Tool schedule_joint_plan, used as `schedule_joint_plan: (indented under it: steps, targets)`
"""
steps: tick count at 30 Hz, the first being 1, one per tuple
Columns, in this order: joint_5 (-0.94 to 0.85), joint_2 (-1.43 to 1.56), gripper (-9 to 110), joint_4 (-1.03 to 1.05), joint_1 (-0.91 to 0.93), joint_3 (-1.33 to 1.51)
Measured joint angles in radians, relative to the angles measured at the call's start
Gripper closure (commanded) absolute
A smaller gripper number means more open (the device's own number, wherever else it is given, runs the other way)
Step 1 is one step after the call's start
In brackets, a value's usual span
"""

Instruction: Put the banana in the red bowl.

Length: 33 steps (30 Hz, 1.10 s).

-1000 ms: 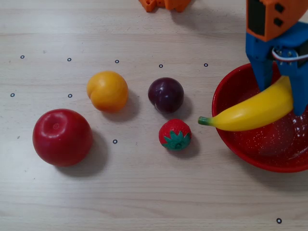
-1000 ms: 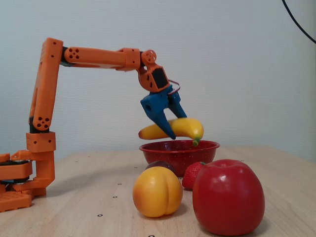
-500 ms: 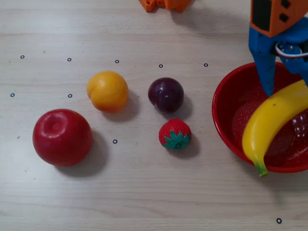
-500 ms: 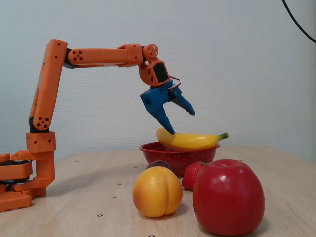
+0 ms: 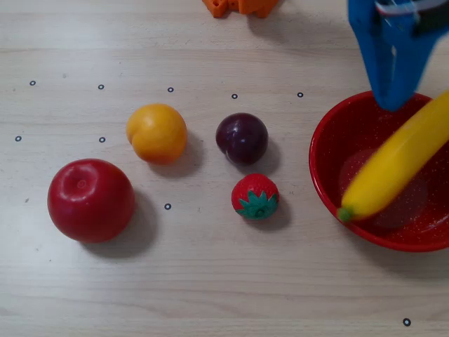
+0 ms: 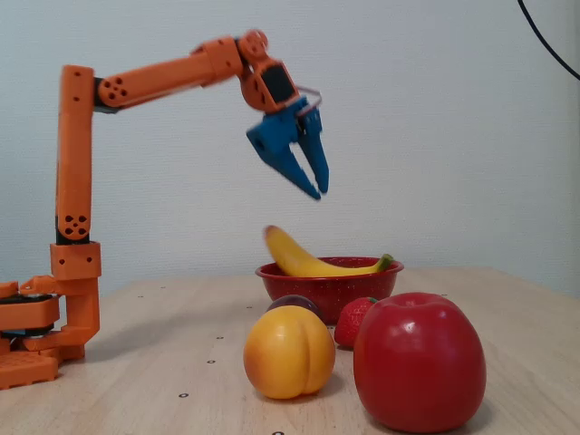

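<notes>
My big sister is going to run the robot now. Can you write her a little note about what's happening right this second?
End effector: empty, lifted well above the red bowl. Whether it is open or shut is hard to tell.

Banana: lies in the red bowl, leaning, one end up over the rim in the fixed view, green stem end near the rim.

Other fruit sits on the table outside the bowl, untouched: apple, orange-yellow fruit, plum, strawberry.

Done: banana is in the bowl.
Left: probably just bring the arm back to rest, and check that the banana doesn't tip out.
</notes>
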Motion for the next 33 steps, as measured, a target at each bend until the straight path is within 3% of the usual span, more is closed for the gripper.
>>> schedule_joint_plan:
  steps: [7,20,33]
  targets:
    - [-0.031,0.250,101,-0.025,-0.115,0.225]
    - [-0.040,0.905,101,-0.485,-0.385,1.069]
    - [-0.040,1.496,101,-0.692,-0.397,1.838]
